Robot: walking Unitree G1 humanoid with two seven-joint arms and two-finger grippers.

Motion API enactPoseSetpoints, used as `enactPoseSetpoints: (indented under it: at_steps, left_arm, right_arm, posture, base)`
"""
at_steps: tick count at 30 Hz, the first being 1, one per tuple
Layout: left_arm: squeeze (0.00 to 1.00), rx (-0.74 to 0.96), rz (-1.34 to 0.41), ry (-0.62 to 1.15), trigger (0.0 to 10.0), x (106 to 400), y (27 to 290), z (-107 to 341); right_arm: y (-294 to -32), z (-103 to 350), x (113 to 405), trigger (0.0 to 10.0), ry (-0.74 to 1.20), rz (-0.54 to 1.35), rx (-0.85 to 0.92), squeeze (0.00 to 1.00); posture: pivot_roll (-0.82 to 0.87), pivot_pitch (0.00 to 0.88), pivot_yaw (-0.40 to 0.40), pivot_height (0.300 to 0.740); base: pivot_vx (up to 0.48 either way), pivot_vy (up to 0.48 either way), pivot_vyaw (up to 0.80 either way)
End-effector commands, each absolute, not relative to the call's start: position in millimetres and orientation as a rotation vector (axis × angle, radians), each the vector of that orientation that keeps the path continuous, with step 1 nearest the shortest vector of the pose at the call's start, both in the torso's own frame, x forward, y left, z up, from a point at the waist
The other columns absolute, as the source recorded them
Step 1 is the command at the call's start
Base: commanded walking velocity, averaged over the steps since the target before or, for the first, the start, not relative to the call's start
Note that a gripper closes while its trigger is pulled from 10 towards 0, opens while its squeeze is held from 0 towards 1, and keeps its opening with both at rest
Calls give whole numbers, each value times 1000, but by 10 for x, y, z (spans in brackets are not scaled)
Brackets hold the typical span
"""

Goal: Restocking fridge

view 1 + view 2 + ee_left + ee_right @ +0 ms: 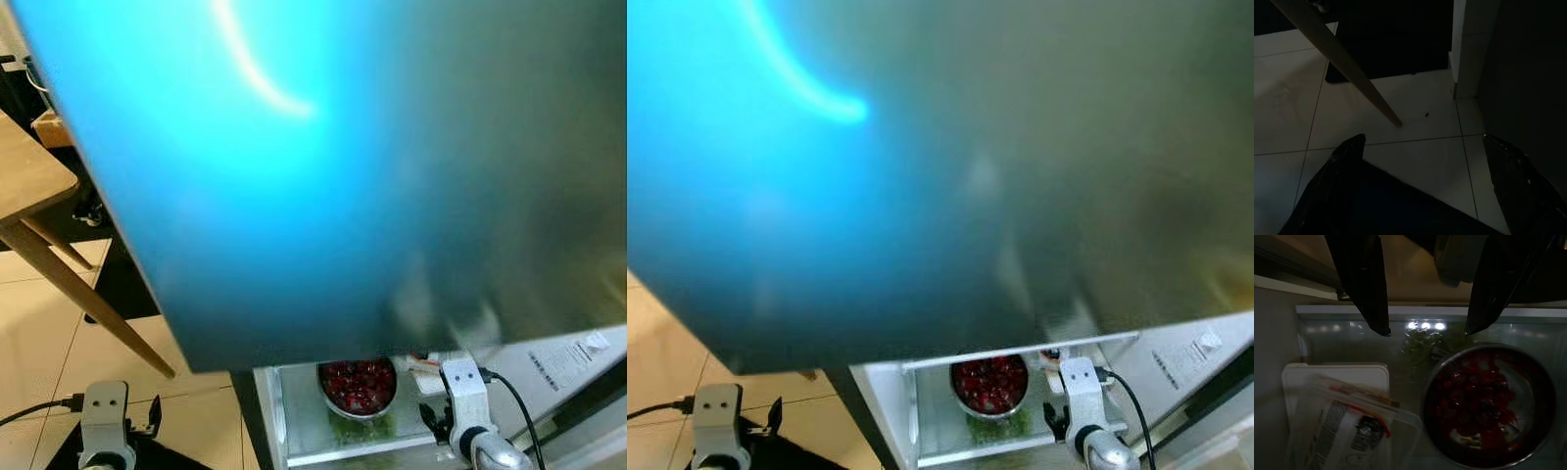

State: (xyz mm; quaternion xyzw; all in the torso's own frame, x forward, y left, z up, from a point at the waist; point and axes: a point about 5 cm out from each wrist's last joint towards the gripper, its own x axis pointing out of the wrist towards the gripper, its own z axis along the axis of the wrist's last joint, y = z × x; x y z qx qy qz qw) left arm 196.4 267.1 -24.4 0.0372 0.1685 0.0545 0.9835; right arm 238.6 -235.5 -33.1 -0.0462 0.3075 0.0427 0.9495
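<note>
- Grippers, nearest: my right gripper (1427, 330) hangs above the glass shelf (304, 431) of the open fridge, its two black fingers (1364, 284) spread wide and holding nothing. My right arm (468, 406) rises at the lower right of the head views.
- My left gripper (1425, 161) hangs idle over the tiled floor (1415, 117), fingers wide apart and empty; my left arm (105, 421) shows at the lower left of the head views.
- Bowl of red fruit: a metal bowl (1488, 404) filled with dark red berries sits on the glass shelf, just below my right gripper; it shows in the left eye view as well (358, 387).
- Beside the bowl, a clear plastic container (1352, 426) with a printed label lies tilted on a white tray (1334, 377).
- Green herbs (1422, 345) show dimly through the glass, under the shelf.
- Left of the fridge: a slanted wooden table leg (88, 304) stands on the tiles, carrying a pale wooden tabletop (29, 176).
- Near and largest: a blurred blue-to-grey fridge door (323, 166) covers the upper part of both head views.
</note>
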Motion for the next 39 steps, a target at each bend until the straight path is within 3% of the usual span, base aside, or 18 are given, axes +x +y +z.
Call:
enactPoseSetpoints:
  at_steps: [1, 13, 35, 39]
  left_arm:
    - [0, 68, 109, 360, 10000, 1903, 2656, -291]
    - [0, 67, 106, 360, 10000, 1905, 2644, -294]
    - [0, 66, 99, 367, 10000, 1901, 2626, -307]
    - [0, 66, 99, 369, 10000, 1901, 2625, -309]
  right_arm:
    - [-2345, -337, 2380, 10000, 623, 84, -81, 0]
    - [-2342, -317, 2392, 10000, 599, 96, -72, 0]
    - [-2332, -313, 2394, 10000, 590, 108, -63, 0]
    - [-2336, -311, 2394, 10000, 591, 110, -65, 0]
  posture:
    - [19, 43, 21, 641]
    - [19, 41, 22, 641]
    - [19, 40, 22, 740]
    - [19, 40, 22, 740]
  base:
    - [0, 0, 0]
    - [0, 0, 0]
    - [0, 0, 0]
    - [0, 0, 0]
